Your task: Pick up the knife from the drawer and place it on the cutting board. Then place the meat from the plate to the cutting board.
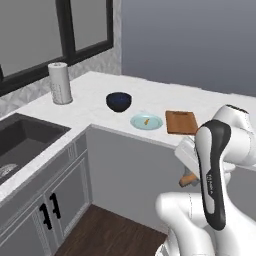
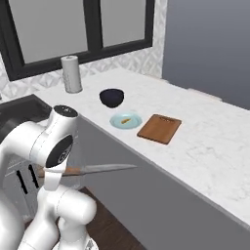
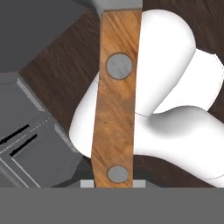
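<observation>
My gripper [image 2: 57,172] hangs below counter height in front of the grey cabinet face, shut on the knife [image 2: 100,169]. The knife lies level, its grey blade pointing right along the cabinet. In the hand view the wooden handle [image 3: 116,100] with two rivets runs straight up from the gripper [image 3: 113,181]. In the left base view the handle's end [image 1: 189,179] pokes out beside the arm. On the counter the reddish cutting board [image 1: 181,122] [image 2: 159,128] lies bare. Just left of it is the pale plate [image 1: 137,121] [image 2: 117,120] with the small meat [image 1: 146,120] [image 2: 125,120] on it. The drawer is out of view.
A dark bowl [image 1: 119,101] [image 2: 112,97] sits behind the plate. A grey roll [image 1: 60,83] [image 2: 72,73] stands by the window. The sink [image 1: 20,135] is at the left, above cabinet doors [image 1: 50,210] with black handles. Dark wood floor lies below.
</observation>
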{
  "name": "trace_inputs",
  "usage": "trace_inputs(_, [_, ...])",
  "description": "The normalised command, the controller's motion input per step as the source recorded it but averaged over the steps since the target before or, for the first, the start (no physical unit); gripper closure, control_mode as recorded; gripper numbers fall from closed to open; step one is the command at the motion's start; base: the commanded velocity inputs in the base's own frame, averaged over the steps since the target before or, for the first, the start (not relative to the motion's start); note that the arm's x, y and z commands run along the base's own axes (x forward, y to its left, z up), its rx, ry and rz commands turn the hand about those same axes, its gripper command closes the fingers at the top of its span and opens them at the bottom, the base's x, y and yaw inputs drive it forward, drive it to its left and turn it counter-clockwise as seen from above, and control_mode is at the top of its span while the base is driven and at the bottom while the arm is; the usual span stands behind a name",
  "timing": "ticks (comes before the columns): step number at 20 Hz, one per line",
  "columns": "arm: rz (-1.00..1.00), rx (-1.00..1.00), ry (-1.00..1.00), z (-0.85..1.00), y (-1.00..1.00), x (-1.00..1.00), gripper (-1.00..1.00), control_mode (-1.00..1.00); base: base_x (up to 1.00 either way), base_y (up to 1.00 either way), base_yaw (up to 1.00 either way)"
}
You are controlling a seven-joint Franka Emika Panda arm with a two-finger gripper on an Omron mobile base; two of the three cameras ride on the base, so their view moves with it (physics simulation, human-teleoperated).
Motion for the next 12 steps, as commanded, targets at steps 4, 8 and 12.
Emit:
trace_inputs(4, [0.0,0.0,0.0,0.0,0.0,0.0,1.0,1.0,0.55,0.0,-0.42])
trace_inputs(8, [0.0,0.0,0.0,0.0,0.0,0.0,1.0,1.0,0.6,0.18,-0.32])
trace_inputs(12, [0.0,0.0,0.0,0.0,0.0,0.0,1.0,1.0,0.62,0.33,-0.26])
